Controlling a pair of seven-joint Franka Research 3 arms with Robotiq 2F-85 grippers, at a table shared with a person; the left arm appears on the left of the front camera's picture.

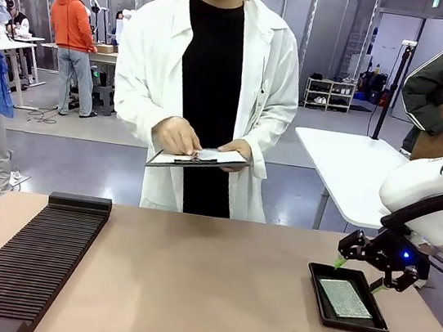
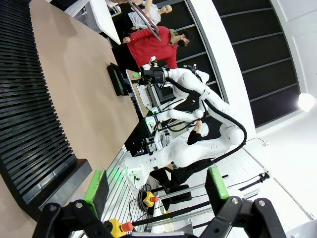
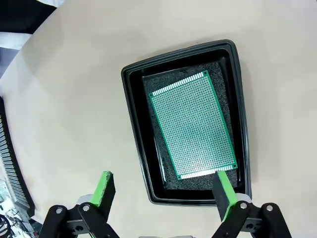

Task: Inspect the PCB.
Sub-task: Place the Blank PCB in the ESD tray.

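A: So, bench entry, biggest first. Brown table (image 1: 204, 287), bare across its middle. Taking the black tray (image 1: 317, 280) as landmark: well away from it, at the table's opposite end, lies a long black ribbed rack (image 1: 26, 266), running from the near edge back toward the far side.

B: And the person?

A: Standing beyond the table's far edge, back from the tray and toward the rack's side of it, white lab coat (image 1: 148, 73), holding a grey clipboard (image 1: 198, 159) in both hands.

B: Robot arms?

A: The right arm (image 1: 440, 197) comes in from the tray's outer side; its right gripper (image 1: 361, 276) hangs just above the tray's far end, jaws spread wide, nothing between the green pads. From its own camera, one finger (image 3: 225, 191) sits over the tray's near rim, the other over bare table beside the tray.

B: Left one?

A: The left gripper (image 2: 157, 186) is far from the tray, past the rack's end, also spread wide and empty.

B: The board?

A: The PCB (image 3: 193, 126) lies flat inside the tray on dark foam (image 3: 163, 84), dotted face up, untouched by either finger.
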